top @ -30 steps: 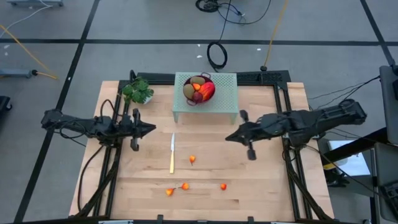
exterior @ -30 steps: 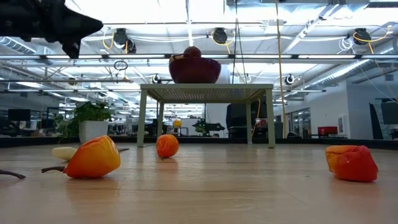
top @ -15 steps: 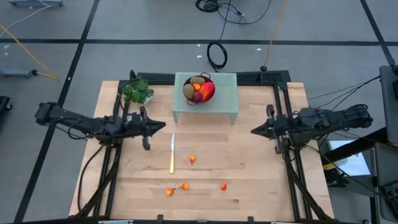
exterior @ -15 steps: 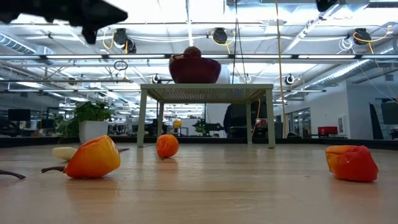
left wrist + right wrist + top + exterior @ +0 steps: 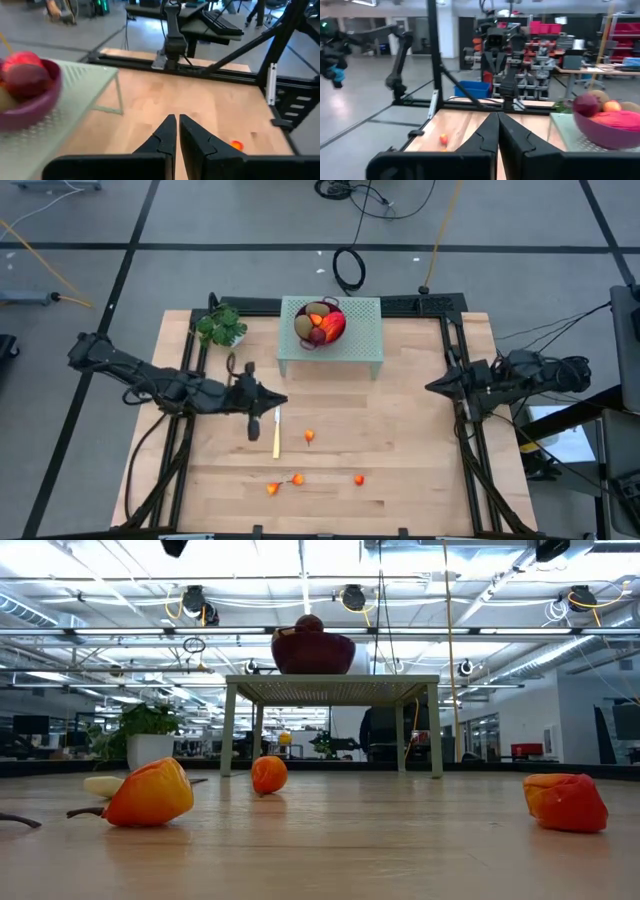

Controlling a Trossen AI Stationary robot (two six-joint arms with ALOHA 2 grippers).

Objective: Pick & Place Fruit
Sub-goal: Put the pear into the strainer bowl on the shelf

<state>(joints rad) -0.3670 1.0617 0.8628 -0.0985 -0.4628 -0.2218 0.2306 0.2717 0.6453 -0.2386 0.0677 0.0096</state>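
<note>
Left jaws: together, nothing held; left gripper (image 5: pixel 283 399) is held above the table (image 5: pixel 420 480), just beside the knife (image 5: pixel 277 426).
Right jaws: together, nothing held; right gripper (image 5: pixel 432 388) is parked at the table's right edge.
Fruit placed: larger pieces are seen in the bowl (image 5: pixel 320 325) on the green stand (image 5: pixel 362 340).
Fruit loose: four small orange-red fruits; nearest one (image 5: pixel 310 437) lies toward the front edge, just past the knife.
Nearer arm: left, judged.
</note>
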